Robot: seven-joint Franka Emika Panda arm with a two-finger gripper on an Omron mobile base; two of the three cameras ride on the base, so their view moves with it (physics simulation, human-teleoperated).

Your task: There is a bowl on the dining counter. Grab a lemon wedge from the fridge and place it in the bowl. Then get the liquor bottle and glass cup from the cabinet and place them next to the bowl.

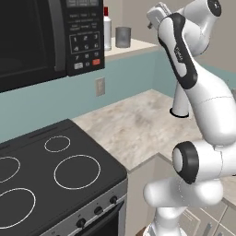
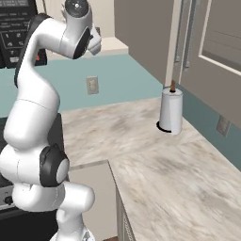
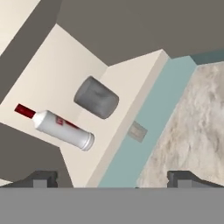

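On open cream cabinet shelf [image 1: 133, 46], far left: white red-capped liquor bottle [image 3: 61, 129] beside grey glass cup [image 3: 96, 97], apart. Tool [image 3: 112, 178] raised facing them, fingers spread wide, clamping nothing.

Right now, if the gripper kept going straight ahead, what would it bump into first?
Probably the grey cup on the open cabinet shelf, with the white bottle right beside it. The open gripper points there, though depth is hard to judge.
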